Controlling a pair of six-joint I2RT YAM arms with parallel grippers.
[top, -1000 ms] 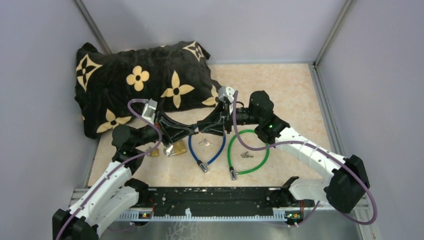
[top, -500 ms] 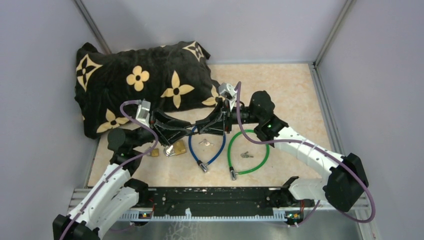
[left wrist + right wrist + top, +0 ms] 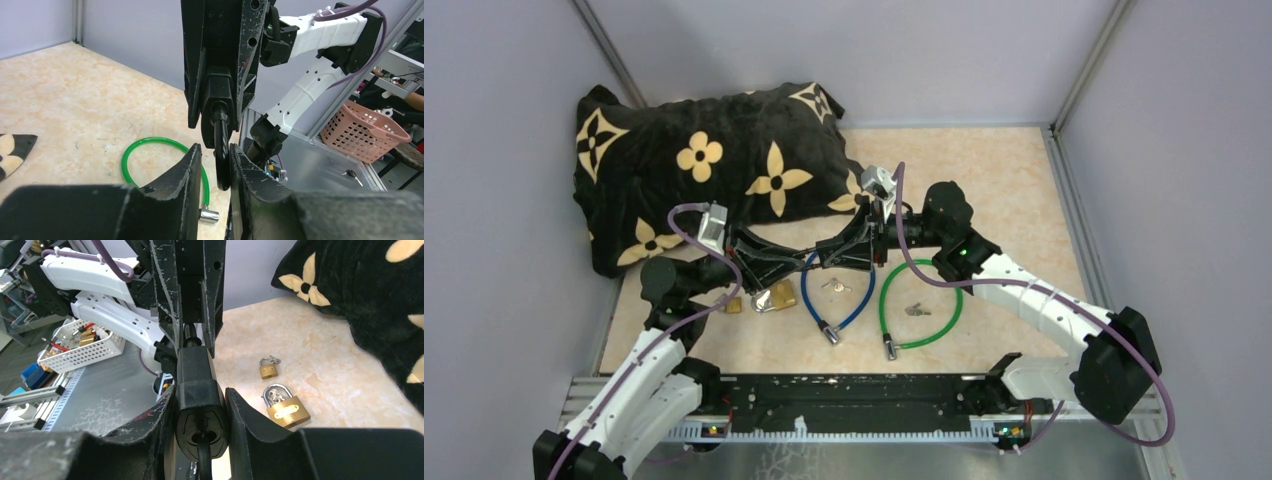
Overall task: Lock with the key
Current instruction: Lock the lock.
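My right gripper (image 3: 200, 392) is shut on a black lock body (image 3: 199, 405) and holds it above the table; it also shows in the top view (image 3: 836, 256). A black-headed key (image 3: 222, 165) sticks out of the lock body (image 3: 218, 95). My left gripper (image 3: 215, 150) stands round the key's head. The right finger (image 3: 245, 175) touches it, and a gap shows at the left finger (image 3: 192, 170). The two grippers meet tip to tip in the top view, with the left gripper (image 3: 808, 258) on the left. A blue cable (image 3: 860, 303) curves below them.
A green cable lock (image 3: 921, 305) lies right of the blue one. Two brass padlocks (image 3: 774, 297) (image 3: 734, 305) and loose keys (image 3: 834, 285) (image 3: 916, 309) lie on the table. A black flowered pillow (image 3: 714, 165) fills the back left. Grey walls stand close on both sides.
My left arm has drawn back a little to the left. My right gripper has shifted slightly with the lock body still in it.
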